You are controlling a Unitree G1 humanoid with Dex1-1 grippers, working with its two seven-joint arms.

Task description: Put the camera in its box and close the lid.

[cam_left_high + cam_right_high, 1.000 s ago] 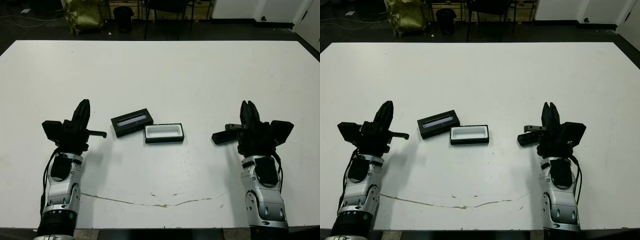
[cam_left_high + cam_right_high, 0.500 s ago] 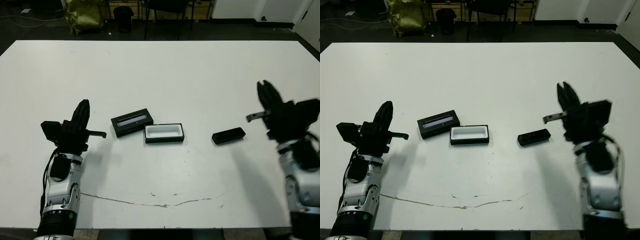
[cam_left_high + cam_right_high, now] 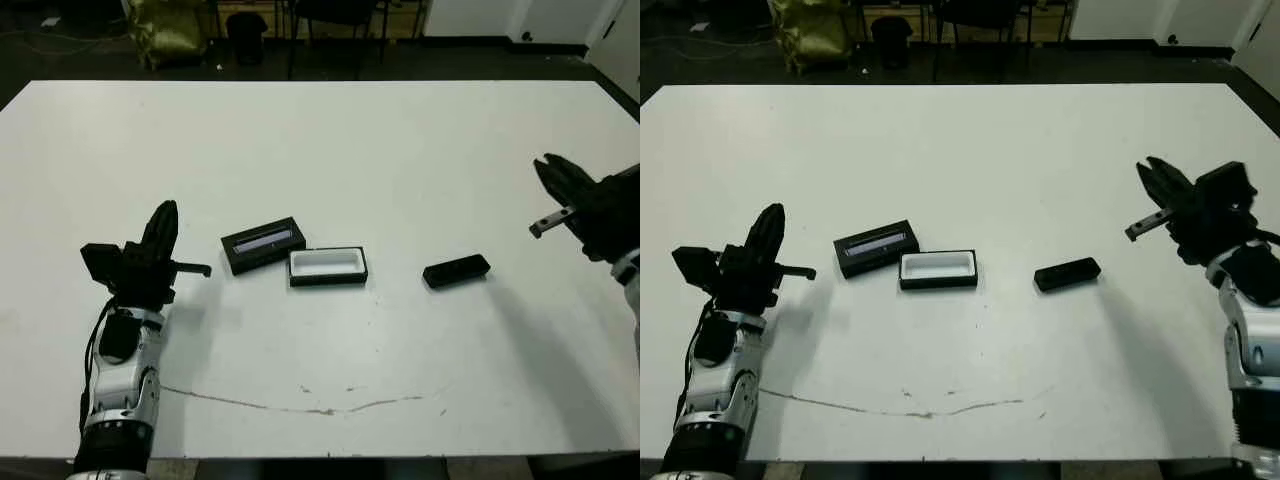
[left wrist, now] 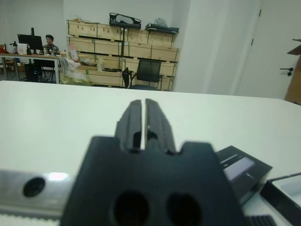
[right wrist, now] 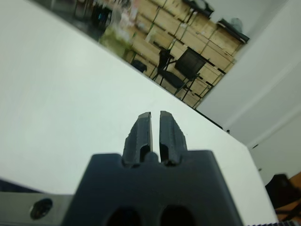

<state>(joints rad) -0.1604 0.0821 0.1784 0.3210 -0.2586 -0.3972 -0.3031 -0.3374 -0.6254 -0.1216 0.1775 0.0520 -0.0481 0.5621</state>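
The camera (image 3: 456, 271), a slim black bar, lies alone on the white table right of centre. To its left sits the box (image 3: 328, 266), a black tray with its white lining showing. The lid (image 3: 263, 245), black with a grey strip, lies touching the box's left end, strip side up. My left gripper (image 3: 165, 209) is shut and rests left of the lid. My right gripper (image 3: 549, 166) is shut, raised and tilted, well to the right of the camera. The left wrist view shows the lid (image 4: 241, 168) and a corner of the box (image 4: 288, 189) beyond its shut fingers (image 4: 134, 115).
A thin crack line (image 3: 310, 405) runs across the table near the front edge. Chairs and a yellow bag (image 3: 165, 28) stand on the dark floor past the far edge. A person (image 4: 48, 43) sits at a desk far off in the left wrist view.
My right arm has risen and swung to the right, away from the camera, which now lies uncovered. The left arm, box and lid have not moved.
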